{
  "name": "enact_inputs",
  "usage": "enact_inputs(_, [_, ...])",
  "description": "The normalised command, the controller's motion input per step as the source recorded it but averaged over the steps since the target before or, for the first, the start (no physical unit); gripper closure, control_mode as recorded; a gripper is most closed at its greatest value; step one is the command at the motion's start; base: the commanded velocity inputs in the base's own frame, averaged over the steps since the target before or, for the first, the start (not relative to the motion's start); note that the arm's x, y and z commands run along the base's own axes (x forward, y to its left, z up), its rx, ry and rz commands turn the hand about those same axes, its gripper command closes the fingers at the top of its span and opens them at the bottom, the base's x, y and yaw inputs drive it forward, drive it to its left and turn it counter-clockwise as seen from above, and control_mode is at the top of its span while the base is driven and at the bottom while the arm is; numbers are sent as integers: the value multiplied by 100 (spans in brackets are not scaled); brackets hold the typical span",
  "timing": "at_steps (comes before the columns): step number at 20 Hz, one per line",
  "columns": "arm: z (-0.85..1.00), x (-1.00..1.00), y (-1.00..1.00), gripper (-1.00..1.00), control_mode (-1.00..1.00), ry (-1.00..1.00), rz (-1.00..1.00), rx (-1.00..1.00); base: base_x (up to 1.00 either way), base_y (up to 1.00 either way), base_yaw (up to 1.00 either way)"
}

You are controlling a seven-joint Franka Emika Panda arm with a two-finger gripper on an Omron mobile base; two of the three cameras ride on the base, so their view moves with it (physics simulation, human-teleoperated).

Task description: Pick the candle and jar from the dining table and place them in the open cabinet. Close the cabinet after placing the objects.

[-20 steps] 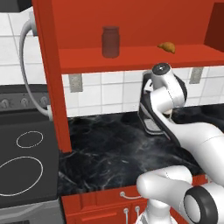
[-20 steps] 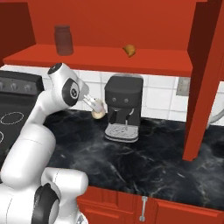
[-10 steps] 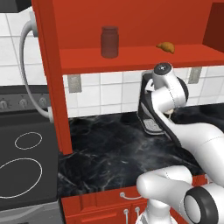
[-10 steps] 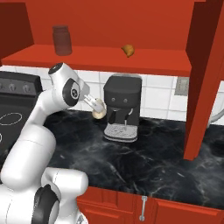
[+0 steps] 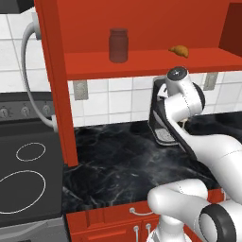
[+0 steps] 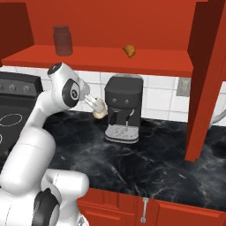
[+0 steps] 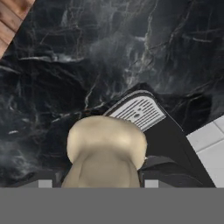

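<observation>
Lifted slightly, hand (image 6: pixel 98 107) grips squat cream candle (image 6: pixel 99 110).

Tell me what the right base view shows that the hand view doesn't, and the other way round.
Right base view only: the jar and a croissant on the open cabinet's shelf, plus the stove. Hand view only: a close look at the candle's bulbous base, and a strip of wood floor. Both share the candle held in the jaws, the coffee machine's drip tray and the black marble counter.
</observation>
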Motion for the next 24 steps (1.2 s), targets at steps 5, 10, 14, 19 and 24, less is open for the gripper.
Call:
enact_inputs(5, [45,-14,0,100,-100,-4,0,0,0,0,0])
enact_inputs(10, [40,-13,0,100,-100,-3,0,0,0,0,0])
enact_inputs(14, [34,-14,0,100,-100,-3,4,-4,0,0,0])
enact_inputs(19, [45,-7,0,100,-100,-5,4,-4,0,0,0])
enact_inputs(24, [45,-12,0,100,-100,-8,4,-5,0,0,0])
